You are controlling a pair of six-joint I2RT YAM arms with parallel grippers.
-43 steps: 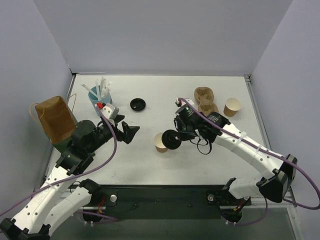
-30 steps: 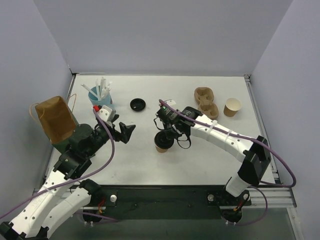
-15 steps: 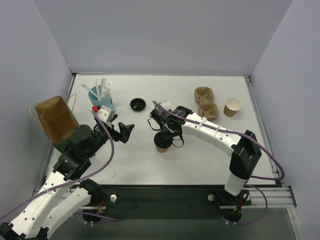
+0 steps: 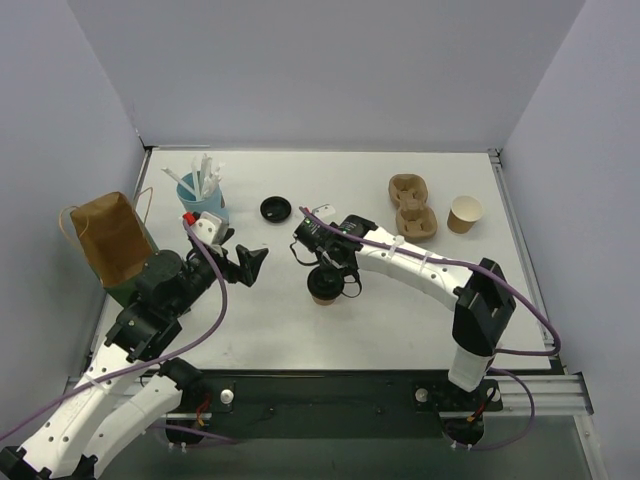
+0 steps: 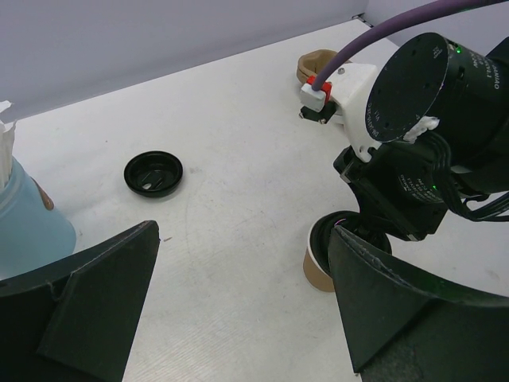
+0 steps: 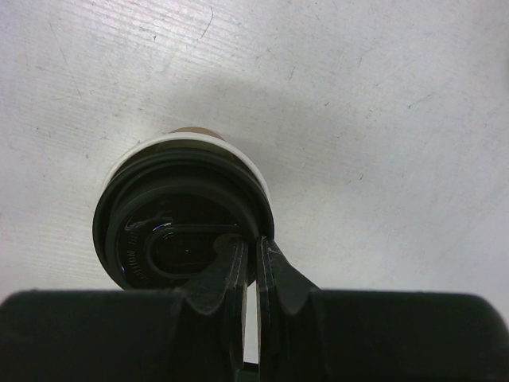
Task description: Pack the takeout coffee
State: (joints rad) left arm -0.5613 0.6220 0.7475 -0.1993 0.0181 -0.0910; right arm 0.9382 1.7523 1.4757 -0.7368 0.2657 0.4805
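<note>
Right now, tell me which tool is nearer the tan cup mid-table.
Right. The right tool pinches the black lid atop the cup; the left tool is open, apart, on its left.

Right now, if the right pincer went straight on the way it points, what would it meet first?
The black lid. The right pincer points down at it, pinching its rim, with the tan cup directly underneath. How well the lid sits on the cup is hard to judge.

Takeout coffee (image 4: 320, 294) mid-table; loose lid (image 4: 275, 209) behind-left; straw cup (image 4: 200, 197), bag (image 4: 108, 240) further left; carrier (image 4: 412, 205), spare cup (image 4: 464, 213) right-rear.
</note>
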